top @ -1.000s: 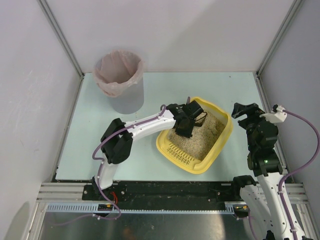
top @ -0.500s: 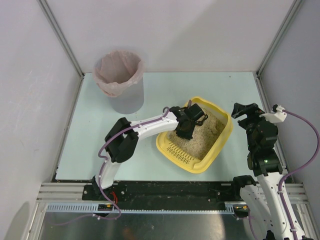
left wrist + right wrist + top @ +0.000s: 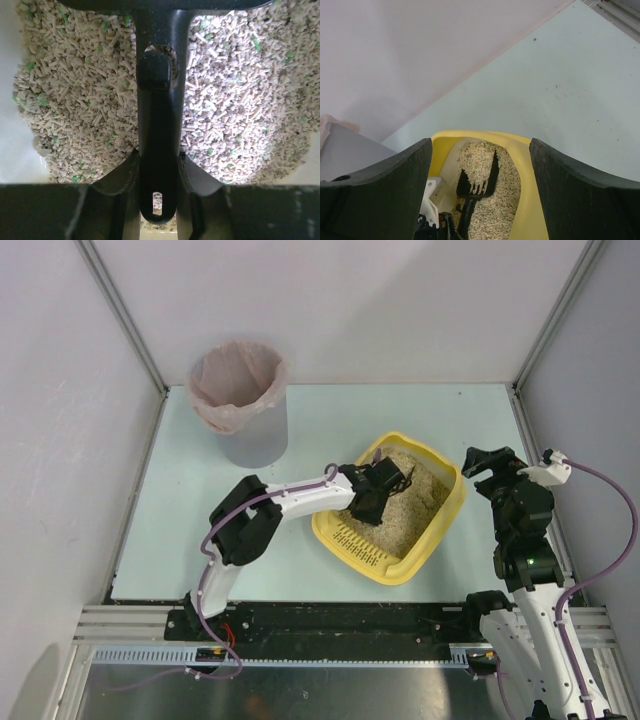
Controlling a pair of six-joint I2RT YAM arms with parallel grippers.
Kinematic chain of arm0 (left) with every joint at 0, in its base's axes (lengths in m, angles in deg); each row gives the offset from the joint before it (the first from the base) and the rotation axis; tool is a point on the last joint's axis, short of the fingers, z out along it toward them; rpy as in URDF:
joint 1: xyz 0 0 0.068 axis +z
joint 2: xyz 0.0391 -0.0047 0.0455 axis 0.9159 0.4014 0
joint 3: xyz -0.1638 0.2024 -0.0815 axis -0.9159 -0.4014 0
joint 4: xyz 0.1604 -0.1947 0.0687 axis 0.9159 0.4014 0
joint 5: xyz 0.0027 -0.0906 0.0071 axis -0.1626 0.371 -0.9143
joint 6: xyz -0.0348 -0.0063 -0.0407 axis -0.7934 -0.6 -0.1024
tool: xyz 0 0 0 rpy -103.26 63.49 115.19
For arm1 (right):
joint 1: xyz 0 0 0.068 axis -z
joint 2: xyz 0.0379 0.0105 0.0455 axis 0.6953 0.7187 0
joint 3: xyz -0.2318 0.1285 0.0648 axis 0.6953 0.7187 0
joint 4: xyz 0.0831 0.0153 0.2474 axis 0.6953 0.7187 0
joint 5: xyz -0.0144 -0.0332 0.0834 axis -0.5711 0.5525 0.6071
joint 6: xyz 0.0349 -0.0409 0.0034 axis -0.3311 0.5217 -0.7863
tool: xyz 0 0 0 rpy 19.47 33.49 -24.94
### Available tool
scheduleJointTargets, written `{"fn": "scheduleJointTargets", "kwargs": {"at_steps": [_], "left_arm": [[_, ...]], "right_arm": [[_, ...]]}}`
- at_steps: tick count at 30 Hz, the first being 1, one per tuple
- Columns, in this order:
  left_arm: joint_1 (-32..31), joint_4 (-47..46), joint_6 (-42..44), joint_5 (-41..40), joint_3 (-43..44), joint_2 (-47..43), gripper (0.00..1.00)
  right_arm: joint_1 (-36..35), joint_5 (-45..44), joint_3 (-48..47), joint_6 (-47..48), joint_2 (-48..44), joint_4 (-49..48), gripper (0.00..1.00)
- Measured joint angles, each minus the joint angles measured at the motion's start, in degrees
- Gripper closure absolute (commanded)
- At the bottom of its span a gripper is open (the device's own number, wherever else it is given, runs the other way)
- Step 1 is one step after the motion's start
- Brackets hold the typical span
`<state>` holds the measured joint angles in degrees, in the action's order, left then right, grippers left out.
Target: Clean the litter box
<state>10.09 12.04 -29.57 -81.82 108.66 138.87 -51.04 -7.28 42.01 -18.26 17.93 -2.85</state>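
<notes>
left end effector clamped on the scoop handle | in the last second it pushed deeper into the litter, straight down | litter box centre-right on the surface | right end effector wide, idle | scooping looks underway

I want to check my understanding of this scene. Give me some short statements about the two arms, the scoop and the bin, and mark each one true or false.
1. The left tool is shut on the handle of the black scoop. True.
2. The scoop is held over the bin. False: its head is down at the litter inside the litter box.
3. The right tool is open and holds nothing. True.
4. The bin lies tipped on its side. False: it stands upright at the far left of the table.
</notes>
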Motion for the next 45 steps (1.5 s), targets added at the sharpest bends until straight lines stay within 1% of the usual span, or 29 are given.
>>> {"fn": "scheduleJointTargets", "kwargs": {"at_steps": [9,21,34,40,45], "left_arm": [[-0.4,-8.0,1.0,-2.0,-6.7,-2.2,1.0],[-1.4,-18.8,2.7,-7.3,-15.8,-6.4,1.0],[-1.9,-22.3,5.0,-10.9,-19.8,-9.4,1.0],[-1.9,-22.6,5.5,-11.1,-20.2,-9.9,1.0],[-2.2,-23.4,5.9,-11.9,-22.2,-12.1,1.0]], "right_arm": [[0.0,0.0,0.0,0.0,0.0,0.0,0.16],[0.1,0.0,0.0,0.0,0.0,0.0,0.16],[0.1,0.5,0.1,0.0,0.0,0.0,0.16],[0.1,0.7,0.1,0.0,0.0,0.0,0.16],[0.1,0.7,0.1,0.0,0.0,0.0,0.16]]}}
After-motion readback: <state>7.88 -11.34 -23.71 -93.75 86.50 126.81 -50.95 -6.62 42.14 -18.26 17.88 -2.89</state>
